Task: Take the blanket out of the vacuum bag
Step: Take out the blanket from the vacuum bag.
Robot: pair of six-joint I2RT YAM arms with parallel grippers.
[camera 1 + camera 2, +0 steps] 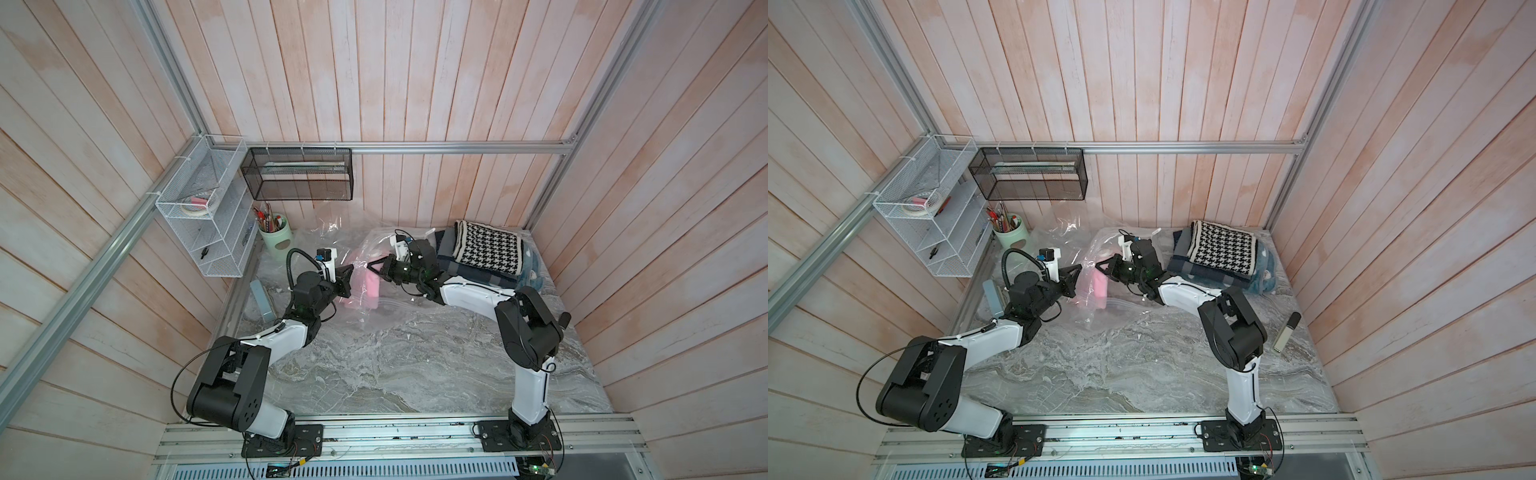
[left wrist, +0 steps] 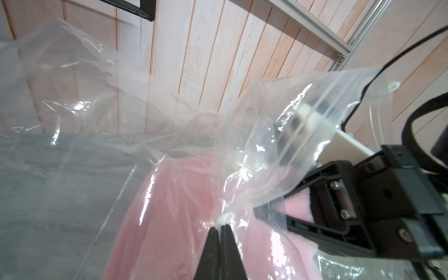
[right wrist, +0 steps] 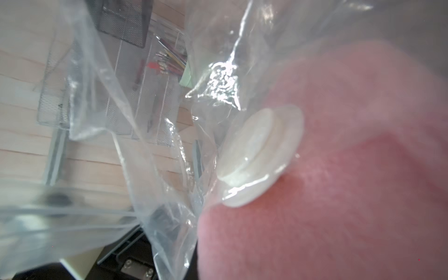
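A marbled tabletop [image 1: 415, 365] is walled by pale planks [image 1: 415, 70]; the vacuum bag [image 2: 278, 135] is pinched in the left gripper [image 2: 221, 226]; the right gripper [image 1: 371, 266] is closed.

Both arms reach inward, elbows bent, and left end effector [image 1: 350, 275] faces right end effector [image 1: 371, 266] tip to tip, jaws clamped tight on each.

One vacuum bag [image 2: 278, 121], one pink blanket [image 2: 169, 218] (inside)
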